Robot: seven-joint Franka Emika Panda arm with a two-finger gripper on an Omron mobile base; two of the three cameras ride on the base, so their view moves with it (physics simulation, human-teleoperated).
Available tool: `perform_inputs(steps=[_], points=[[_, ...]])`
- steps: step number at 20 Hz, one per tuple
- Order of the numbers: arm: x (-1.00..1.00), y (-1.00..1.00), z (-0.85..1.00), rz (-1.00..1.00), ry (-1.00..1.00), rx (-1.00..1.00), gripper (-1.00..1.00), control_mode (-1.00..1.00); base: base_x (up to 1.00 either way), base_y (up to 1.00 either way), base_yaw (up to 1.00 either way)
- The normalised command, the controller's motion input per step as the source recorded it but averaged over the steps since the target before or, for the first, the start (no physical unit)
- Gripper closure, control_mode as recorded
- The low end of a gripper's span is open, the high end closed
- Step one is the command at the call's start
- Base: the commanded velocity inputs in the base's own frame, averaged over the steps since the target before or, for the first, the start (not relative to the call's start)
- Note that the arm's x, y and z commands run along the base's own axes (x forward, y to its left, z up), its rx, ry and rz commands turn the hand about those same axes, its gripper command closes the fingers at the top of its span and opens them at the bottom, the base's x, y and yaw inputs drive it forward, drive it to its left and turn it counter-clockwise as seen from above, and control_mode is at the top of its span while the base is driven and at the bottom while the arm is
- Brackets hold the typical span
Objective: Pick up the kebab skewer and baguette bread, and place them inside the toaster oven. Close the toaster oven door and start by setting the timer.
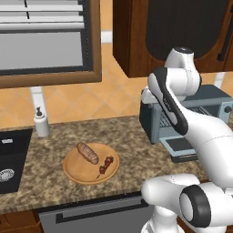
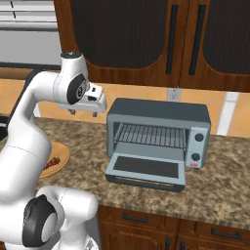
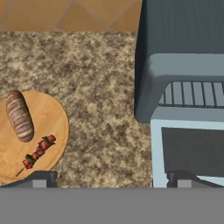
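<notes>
A speckled granite counter (image 1: 132,141) is running beneath dark wooden cabinets and an orange tiled wall.

One kebab skewer (image 3: 38,155) is lying on a round wooden plate (image 1: 75,170), near the plate's edge that faces the oven. It is appearing light and stiff, with a thin stick likely to roll or slip. The better hold is judged to be across the threaded chunks at mid-length, not on the bare end.

One baguette bread (image 3: 19,116) is lying on the same plate, just beside the skewer and apart from it. It is looking light, with a firm crust that could crush under hard pressure. A grasp across its narrow width at the middle is advised.

One toaster oven (image 2: 158,114) is standing on the counter, well apart from the plate. Its toaster oven door (image 2: 145,168) is hanging fully open and lying flat, and one wire rack (image 2: 151,135) is showing inside, bare. Two knobs are visible on its right-hand panel.

The gripper (image 2: 84,113) is hovering above the counter between plate and oven, jaws spread wide and holding nothing.

One soap dispenser (image 1: 41,123) is standing beside one dark sink (image 1: 13,157) at the far end.
</notes>
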Motion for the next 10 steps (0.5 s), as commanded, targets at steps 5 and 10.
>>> perform_inputs(steps=[5,10], points=[[0.0,0.0,0.0,0.0,0.0,0.0,-1.0,-1.0,0.0,0.0,0.0],[-0.45,-0.34,-0.26,0.09,-0.14,-0.05,-1.0,-1.0,0.0,0.0,0.0]])
